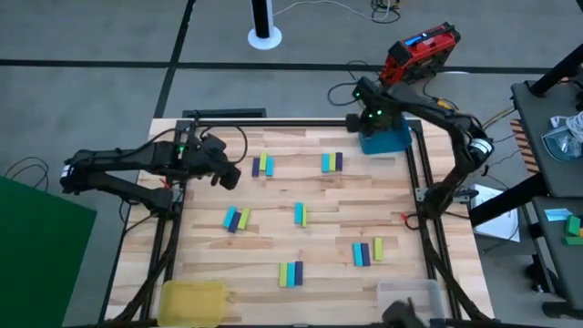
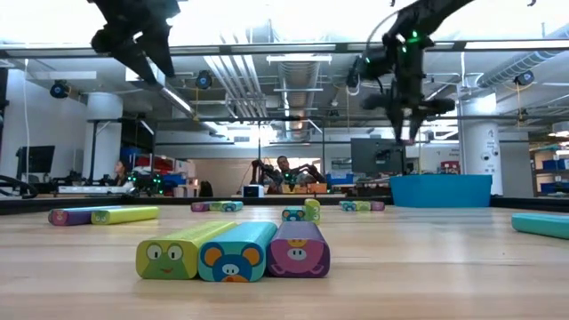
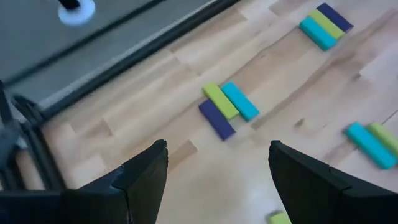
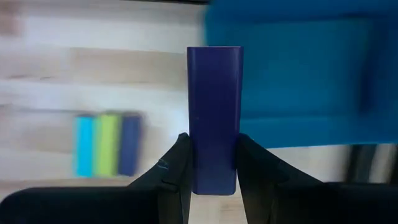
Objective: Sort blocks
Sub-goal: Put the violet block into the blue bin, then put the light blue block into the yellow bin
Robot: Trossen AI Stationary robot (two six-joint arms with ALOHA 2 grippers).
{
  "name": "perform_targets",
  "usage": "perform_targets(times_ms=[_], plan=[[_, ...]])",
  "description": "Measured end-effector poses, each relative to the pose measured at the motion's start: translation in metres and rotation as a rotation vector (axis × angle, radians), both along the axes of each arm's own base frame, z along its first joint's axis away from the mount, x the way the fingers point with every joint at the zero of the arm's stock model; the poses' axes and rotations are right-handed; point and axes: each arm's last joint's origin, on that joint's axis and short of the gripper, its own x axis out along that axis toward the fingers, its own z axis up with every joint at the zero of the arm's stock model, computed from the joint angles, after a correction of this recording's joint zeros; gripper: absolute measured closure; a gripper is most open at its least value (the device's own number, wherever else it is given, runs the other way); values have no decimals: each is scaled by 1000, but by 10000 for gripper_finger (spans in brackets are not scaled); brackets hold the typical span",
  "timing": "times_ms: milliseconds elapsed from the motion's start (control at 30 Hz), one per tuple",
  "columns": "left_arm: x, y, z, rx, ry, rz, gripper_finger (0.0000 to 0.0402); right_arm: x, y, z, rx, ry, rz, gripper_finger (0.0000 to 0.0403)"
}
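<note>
Purple takes its turn: the right gripper (image 4: 211, 171), raised over the far right corner of the pale wooden plank table (image 1: 273, 210), is clenched on a flat dark purple rectangular block (image 4: 214, 118), which stands up lengthwise between the fingers, just short of the square blue plastic tray (image 1: 384, 139). Holding the bar by one end leaves most of it free to drop cleanly, and the tray beside it is probably where the purple pieces are being gathered.

The left gripper (image 3: 217, 174) hovers above the table's far left area with its fingers spread wide and nothing between them, looking down on a nearby trio of purple, yellow-green and cyan bars (image 3: 227, 109) lying side by side. From that pose it appears to be lining up its own pick.

The remaining blocks lie in small clusters scattered well apart across the table, among them a group near the far edge (image 1: 332, 162) and another toward the near edge (image 1: 291, 273). A square yellow tray (image 1: 193, 299) sits at the near left corner and a clear tray (image 1: 410, 293) at the near right, so most of the sorting seems still to come.
</note>
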Motion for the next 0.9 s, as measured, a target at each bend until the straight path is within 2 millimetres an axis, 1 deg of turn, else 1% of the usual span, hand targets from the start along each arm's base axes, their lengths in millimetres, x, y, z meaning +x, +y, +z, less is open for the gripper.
perform_targets(times_ms=[133, 333, 467, 633, 700, 800, 900], plan=[[4, -1, -3, -101, -68, 92, 148, -21, -14, -11, 25, 35, 0, 316], [6, -1, -2, -191, -131, 176, 148, -36, -23, -28, 16, 56, 13, 316], [9, -1, 6, -204, -161, 183, 148, -37, -24, -34, -3, 60, 24, 316], [12, 0, 18, -203, -166, 186, 148, -36, -25, -35, -16, 57, 31, 266], [14, 1, 23, -202, -155, 191, 148, -37, -25, -35, -26, 75, 31, 256], [15, 2, 28, -200, -121, 197, 148, -37, -25, -34, -31, 79, 37, 259], [17, 2, 32, -201, -83, 196, 148, -37, -24, -30, -42, 66, 52, 276]])
